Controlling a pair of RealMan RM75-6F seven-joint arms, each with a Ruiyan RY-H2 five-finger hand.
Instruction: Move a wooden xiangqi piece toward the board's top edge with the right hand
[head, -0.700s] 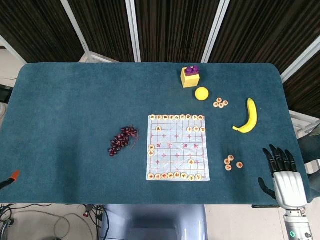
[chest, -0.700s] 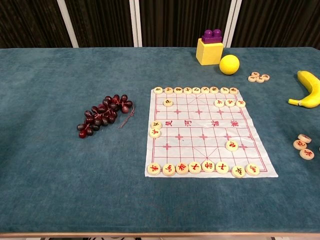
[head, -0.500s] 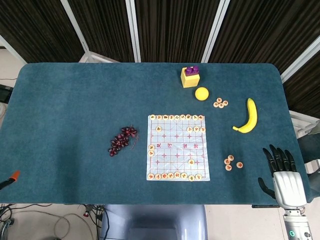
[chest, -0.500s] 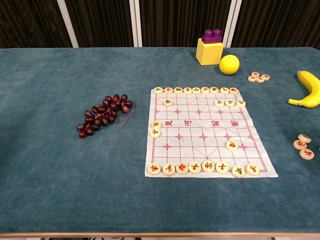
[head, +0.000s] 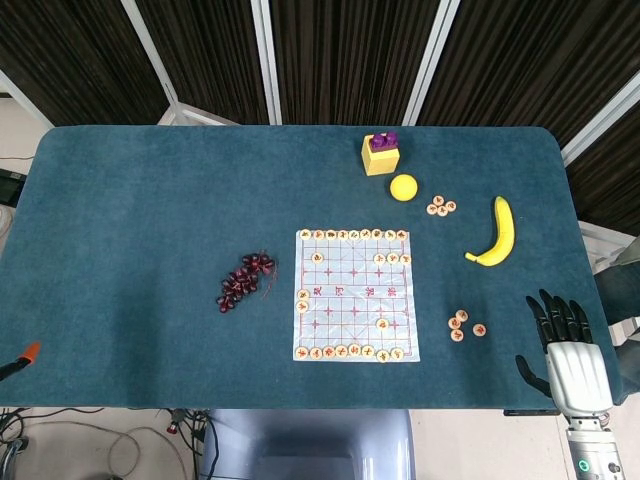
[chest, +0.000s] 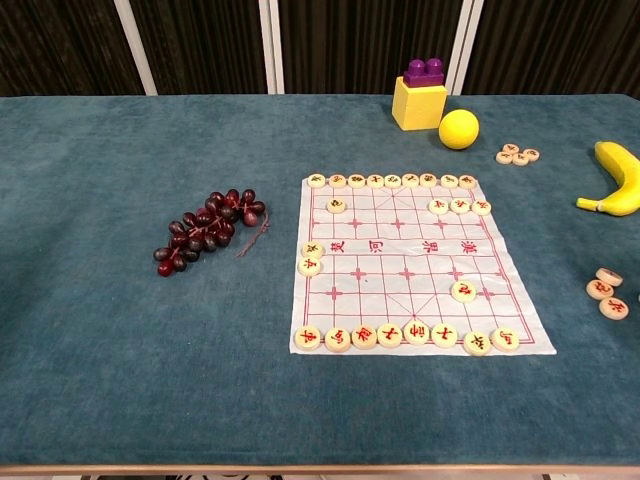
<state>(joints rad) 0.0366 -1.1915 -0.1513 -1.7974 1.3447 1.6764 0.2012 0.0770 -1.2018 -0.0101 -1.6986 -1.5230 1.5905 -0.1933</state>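
The right robot hand (head: 565, 345) sits at the tabletop's near right corner, fingers spread and holding nothing, well apart from the board (head: 355, 295); of the left robot hand only a fingertip shows, at the head view's left edge. Which piece is meant is not given. A likely one is the lone piece (chest: 463, 291) on the board's right half, between the near row and the river, with bare squares on all sides.

It looks like a small flat wooden disc: light, stiff, smooth on its face, not fragile. Being so low, it offers little rim to pinch, so I judge a fingertip pressed on top to slide it, or a thumb-and-finger pinch across the rim, as the best hold. The board seems a thin sheet lying on the felt tabletop (head: 130, 220); it may drag or wrinkle if pushed hard.

Room: the column ahead is open up to the three pieces (chest: 459, 206) near the top row, so the travel has a limit. The near row (chest: 405, 336) lies close behind, easy to knock when reaching in. Loose pieces (head: 463, 324) lie just off the board's right edge, in the hand's likely path; the banana (head: 495, 233) is further back
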